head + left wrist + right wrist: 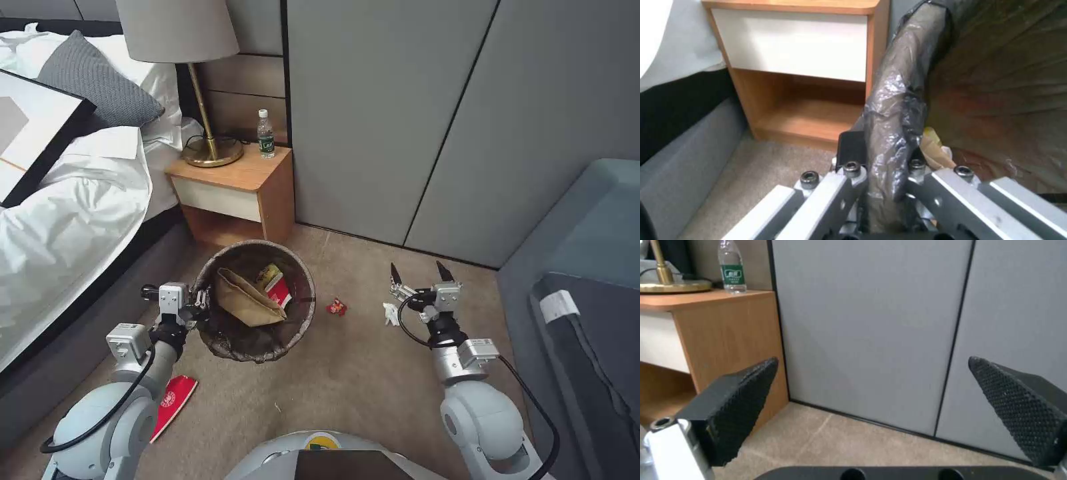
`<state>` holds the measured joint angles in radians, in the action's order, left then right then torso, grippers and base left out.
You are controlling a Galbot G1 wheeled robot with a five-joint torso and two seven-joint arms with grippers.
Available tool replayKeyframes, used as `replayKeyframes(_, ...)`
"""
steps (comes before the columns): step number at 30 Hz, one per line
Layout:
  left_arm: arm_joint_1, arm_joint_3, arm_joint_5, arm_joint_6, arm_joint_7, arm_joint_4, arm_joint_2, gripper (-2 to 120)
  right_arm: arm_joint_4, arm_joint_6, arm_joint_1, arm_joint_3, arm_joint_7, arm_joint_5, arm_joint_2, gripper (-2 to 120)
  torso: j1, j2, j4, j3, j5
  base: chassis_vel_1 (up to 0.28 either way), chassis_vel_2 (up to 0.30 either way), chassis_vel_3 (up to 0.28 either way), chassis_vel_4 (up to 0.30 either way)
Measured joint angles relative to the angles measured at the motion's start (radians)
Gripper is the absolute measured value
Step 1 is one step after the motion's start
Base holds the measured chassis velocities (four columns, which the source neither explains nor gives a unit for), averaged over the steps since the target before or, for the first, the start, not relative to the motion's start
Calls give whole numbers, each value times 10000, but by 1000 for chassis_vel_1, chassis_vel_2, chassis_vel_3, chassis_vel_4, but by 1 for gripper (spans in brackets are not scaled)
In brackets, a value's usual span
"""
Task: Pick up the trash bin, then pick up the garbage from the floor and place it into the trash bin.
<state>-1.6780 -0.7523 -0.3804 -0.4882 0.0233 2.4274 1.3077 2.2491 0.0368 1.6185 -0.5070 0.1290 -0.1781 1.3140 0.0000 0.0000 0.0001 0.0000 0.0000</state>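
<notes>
While left gripper (200,303) clamps trash bin (220,340) rim, right gripper (419,272) gapes

A: State of the left gripper (200,301)?
B: Arm extended forward and low; jaws clamped, apparently on the bag-lined rim of the round dark brown plastic trash bin (293,330).

A: And the right gripper (418,272)?
B: Held forward above the floor, black textured fingers (735,406) spread wide, empty.
</notes>
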Motion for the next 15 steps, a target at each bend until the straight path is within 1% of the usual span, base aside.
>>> replayKeyframes(7, 37, 8, -6, 12, 9, -46, -7, 2, -17, 44, -18, 18, 17, 50, -1, 100, 0, 0, -1, 0, 1, -103, 118, 112, -124)
replayKeyframes(11, 60, 14, -11, 17, 12, -63, -9, 2, -28, 276, 19, 6, -76, 70, -82, 100, 1, 0, -1, 0, 0, -116, 92, 86, -111)
replayKeyframes(15, 66, -2, -33, 18, 12, -66, -31, 2, -286, 528, -73, -50, 131, -120, -460, 100, 0, 0, 1, 0, 1, -44, 40, 46, -40)
